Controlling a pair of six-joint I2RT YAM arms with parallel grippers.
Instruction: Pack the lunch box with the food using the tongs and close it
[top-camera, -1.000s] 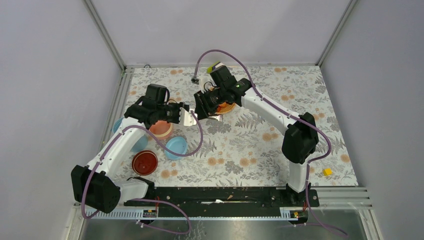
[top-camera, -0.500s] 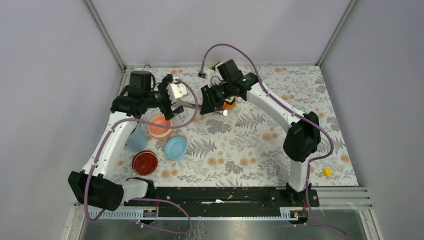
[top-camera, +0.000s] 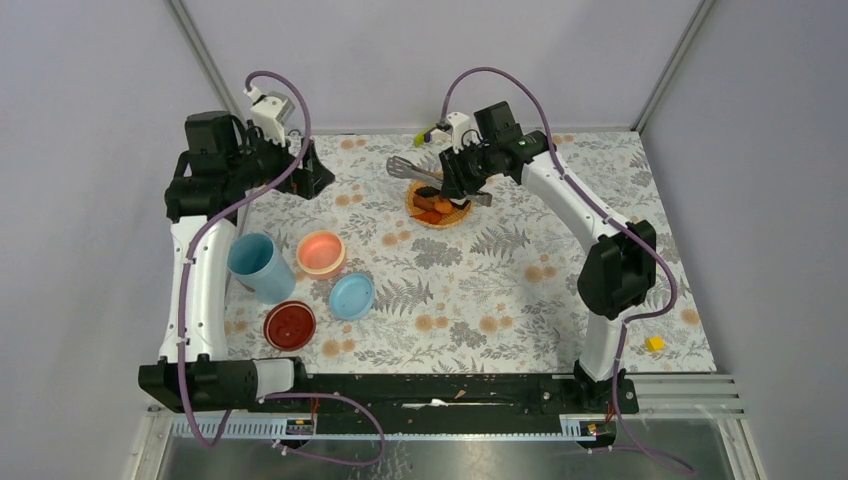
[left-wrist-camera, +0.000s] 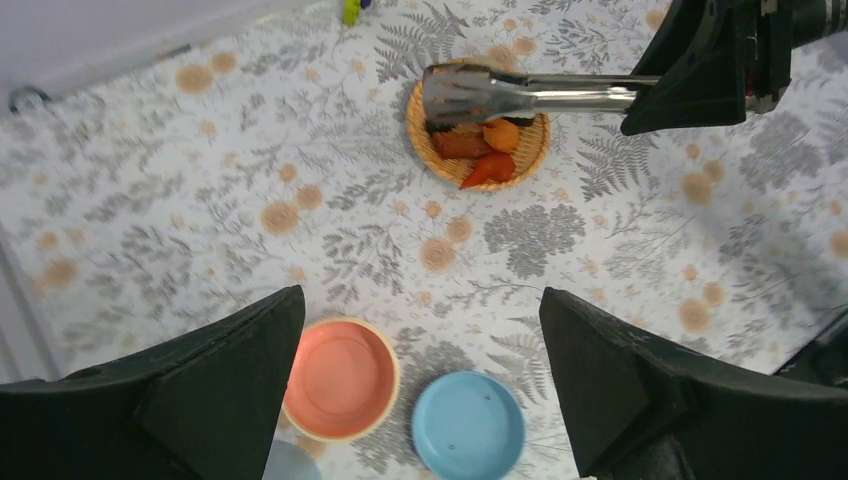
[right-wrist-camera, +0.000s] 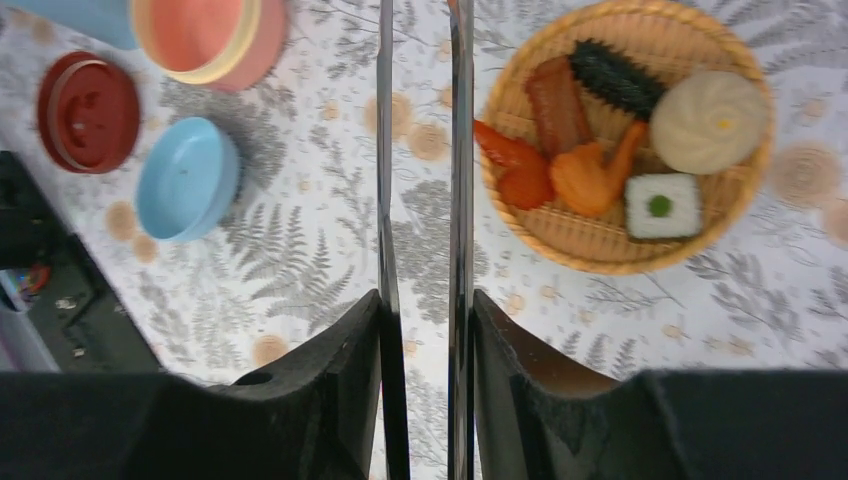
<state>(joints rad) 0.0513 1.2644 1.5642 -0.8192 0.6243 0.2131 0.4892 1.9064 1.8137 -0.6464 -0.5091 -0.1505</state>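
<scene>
**Tongs in the right gripper, food just off their line**

The right gripper (right-wrist-camera: 425, 330) is clamped on the long slim silver metal tongs (right-wrist-camera: 385, 180). Its two fingers press the arms toward each other, leaving a narrow gap between them. The tongs' long axis runs straight out from the fingers toward the table's left side.

The small toy food pieces (right-wrist-camera: 600, 150) lie on the flat orange woven plate (right-wrist-camera: 600, 262). In the right wrist view the plate sits close beside the tongs' arms, and the tips are out of frame. The left wrist view shows the tongs' head over the plate's far rim; its height above the food cannot be told. The tips probably need a small swing sideways and down to reach a piece.

The left gripper (left-wrist-camera: 418, 320) has its jaws spread wide and holds nothing. It hangs raised at the left rear, so the right arm is the nearer one.

The lunch box stands in parts, well apart from the plate:
- the light blue plastic tub (top-camera: 255, 265)
- the pink-orange inner bowl (top-camera: 321, 252), just beside the tub
- the round light blue bowl (top-camera: 352, 295), nearby
- a dark red round dish (top-camera: 290, 324), near the light blue bowl

A carry from plate to bowl would pass over the flat floral table cover (top-camera: 480, 290).
</scene>
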